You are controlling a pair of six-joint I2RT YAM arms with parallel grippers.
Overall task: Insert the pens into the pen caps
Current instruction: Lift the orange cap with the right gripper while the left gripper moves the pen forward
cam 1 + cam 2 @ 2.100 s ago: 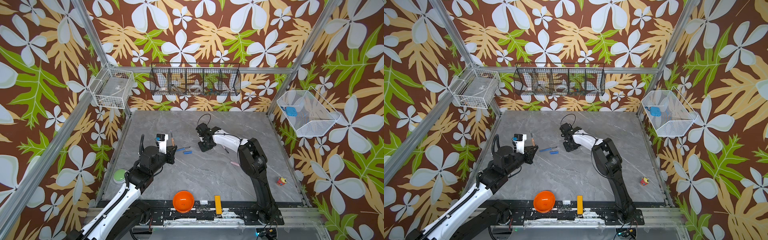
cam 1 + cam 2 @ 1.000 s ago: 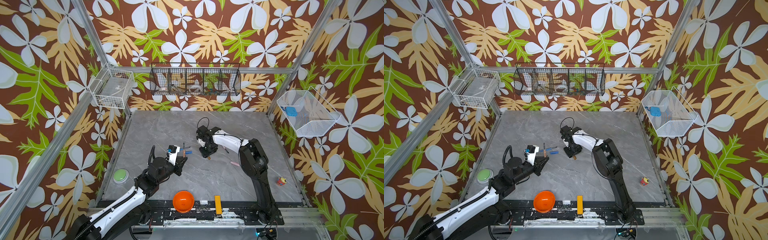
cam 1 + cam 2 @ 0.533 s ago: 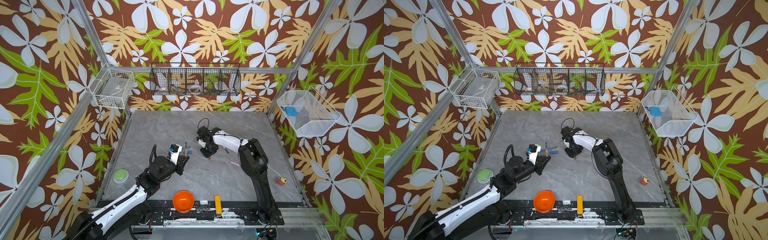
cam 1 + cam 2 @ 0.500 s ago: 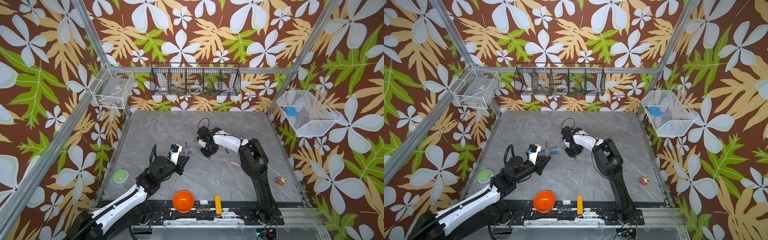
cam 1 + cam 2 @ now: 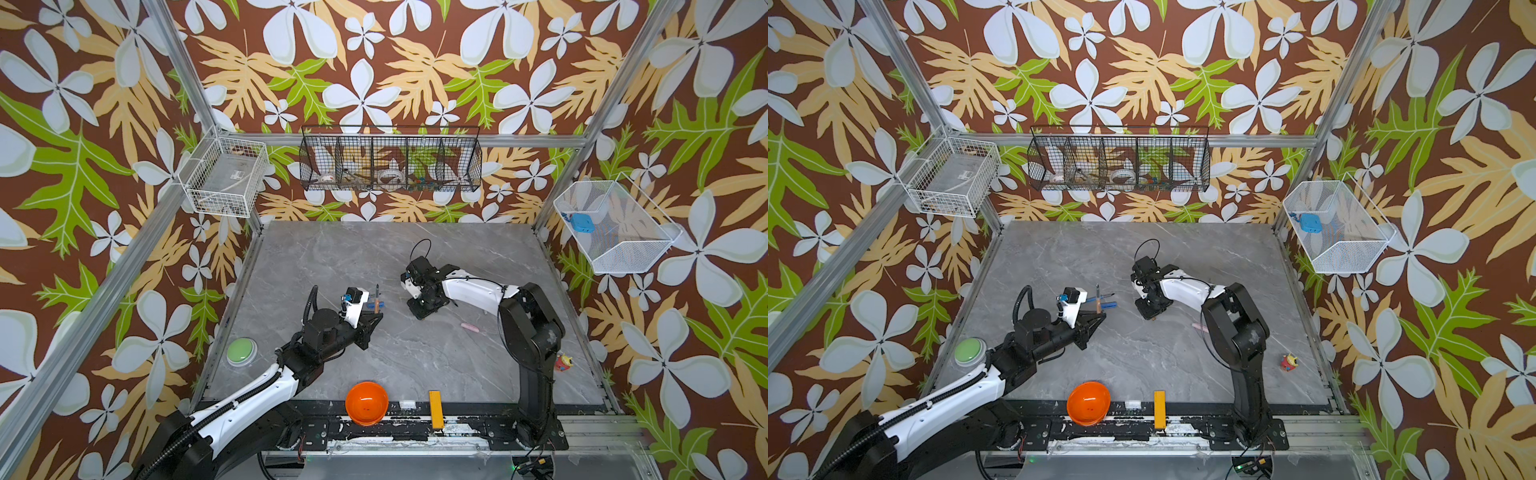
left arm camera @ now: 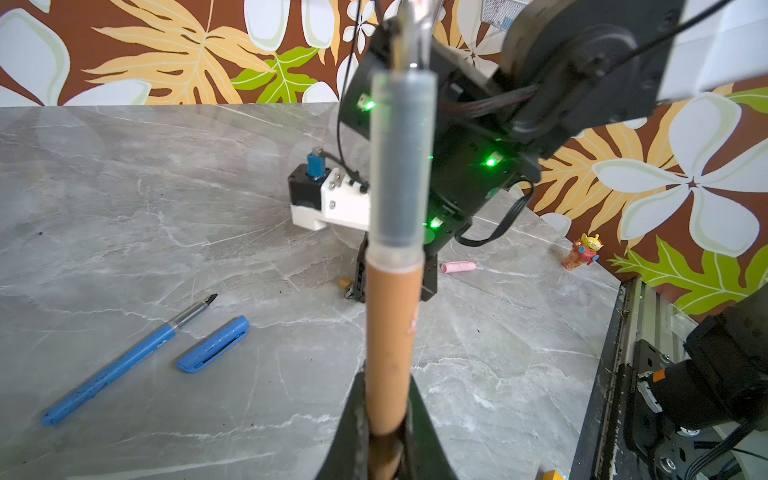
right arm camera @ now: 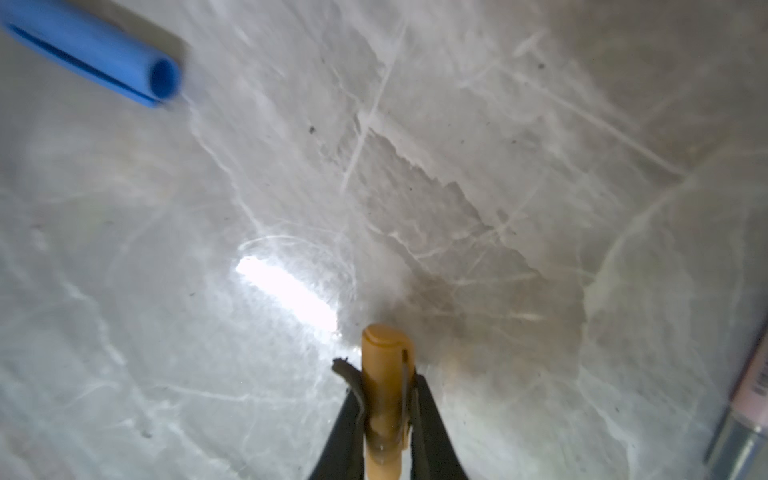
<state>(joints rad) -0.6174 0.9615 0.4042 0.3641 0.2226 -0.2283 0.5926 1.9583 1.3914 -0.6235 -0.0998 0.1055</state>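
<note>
My left gripper (image 6: 384,399) is shut on the lower barrel of the brown pen (image 6: 390,332), which stands upright with its tip pointing up. In both top views this pen (image 5: 376,304) (image 5: 1098,302) is held above the table left of centre. My right gripper (image 7: 384,390) is shut on the brown pen cap (image 7: 384,365), low at the tabletop near the middle (image 5: 424,311). The blue pen (image 6: 116,370) and the blue pen cap (image 6: 214,343) lie side by side on the table, just beyond the left gripper. A pink pen cap (image 5: 469,328) lies to the right of the right gripper.
An orange bowl (image 5: 367,403) and a yellow bar (image 5: 434,408) sit at the front edge. A green button (image 5: 240,350) is at the front left, and a small red toy figure (image 5: 564,362) stands at the right edge. Wire baskets (image 5: 390,160) hang on the walls.
The left arm has carried the brown pen from the back left toward the middle, near the blue pen. The right gripper's jaws have closed onto the brown cap.
</note>
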